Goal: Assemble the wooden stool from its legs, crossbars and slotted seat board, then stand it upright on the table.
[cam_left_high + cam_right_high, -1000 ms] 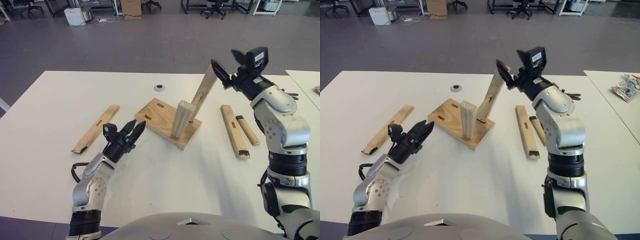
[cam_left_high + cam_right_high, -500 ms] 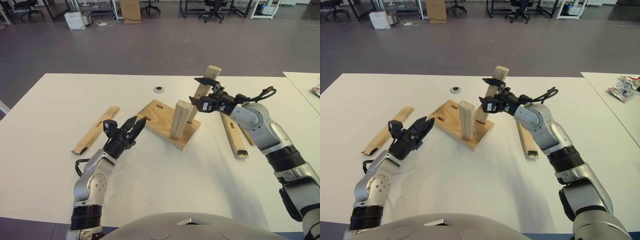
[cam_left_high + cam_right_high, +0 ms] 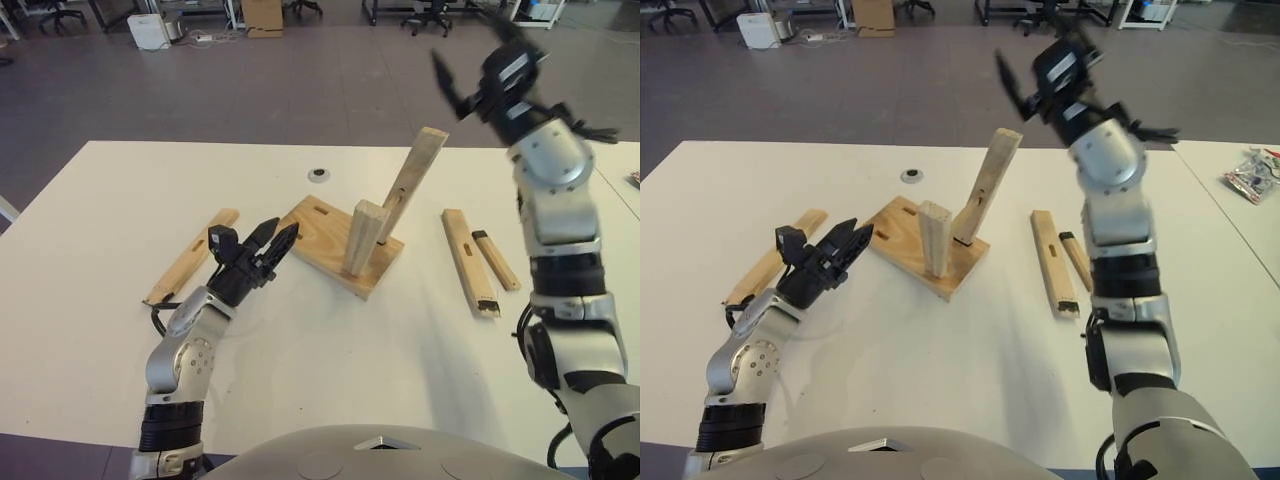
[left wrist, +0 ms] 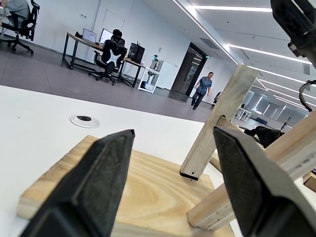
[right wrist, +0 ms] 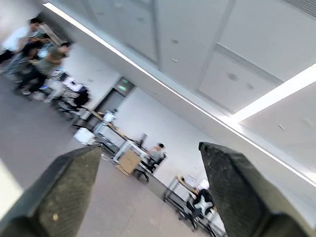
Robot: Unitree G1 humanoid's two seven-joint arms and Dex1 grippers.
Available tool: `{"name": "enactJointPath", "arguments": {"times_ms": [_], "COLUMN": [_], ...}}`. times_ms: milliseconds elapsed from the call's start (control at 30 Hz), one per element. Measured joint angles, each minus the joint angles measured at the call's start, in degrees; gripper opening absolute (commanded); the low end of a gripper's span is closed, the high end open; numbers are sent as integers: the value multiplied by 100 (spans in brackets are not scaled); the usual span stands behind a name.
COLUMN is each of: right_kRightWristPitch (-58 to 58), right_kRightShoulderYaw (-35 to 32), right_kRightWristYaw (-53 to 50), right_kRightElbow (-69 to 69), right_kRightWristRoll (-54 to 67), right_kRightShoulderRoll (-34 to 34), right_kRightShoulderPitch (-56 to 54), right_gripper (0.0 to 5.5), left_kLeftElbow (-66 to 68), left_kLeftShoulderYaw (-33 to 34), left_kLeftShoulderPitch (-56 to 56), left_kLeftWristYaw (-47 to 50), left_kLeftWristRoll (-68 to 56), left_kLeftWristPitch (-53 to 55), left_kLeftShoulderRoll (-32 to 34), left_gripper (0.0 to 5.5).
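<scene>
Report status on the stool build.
Left gripper open beside the seat board. Right gripper open, empty, raised high. Two legs stand in the board, one leaning; three pieces lie loose. Nothing in the way.

Partly open, the left tool (image 4: 173, 136) faces the seat board (image 4: 143, 182); one leg (image 4: 219, 121) slants up out of the board; a second leg (image 4: 249, 170) stands nearer the tool; pale tabletop (image 4: 34, 111) beyond.
</scene>
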Motion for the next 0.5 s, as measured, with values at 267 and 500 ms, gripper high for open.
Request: {"name": "enactJointPath", "arguments": {"times_ms": [267,500], "right_kRightWristPitch": [55,1195], "right_kRightShoulderYaw": [620,659], "right_kRightWristYaw": [1613,3722], "right_kRightElbow": [2235,214], "right_kRightWristRoll": [-38,1363], "right_kRightShoulderRoll": [69,-154], "right_kRightShoulderPitch": [-265,826], "right_gripper": [366,366], "left_kLeftElbow": [-799,-1213], "left_kLeftShoulderYaw": [-121,90], "left_kLeftShoulderPitch": [728,2087], "left_kLeftWristYaw": [28,-502], "left_kLeftWristRoll": [-285,-1044], "left_kLeftWristPitch": [9,528], "left_kLeftShoulderRoll": [-190,401], "left_gripper": [293,293]}}
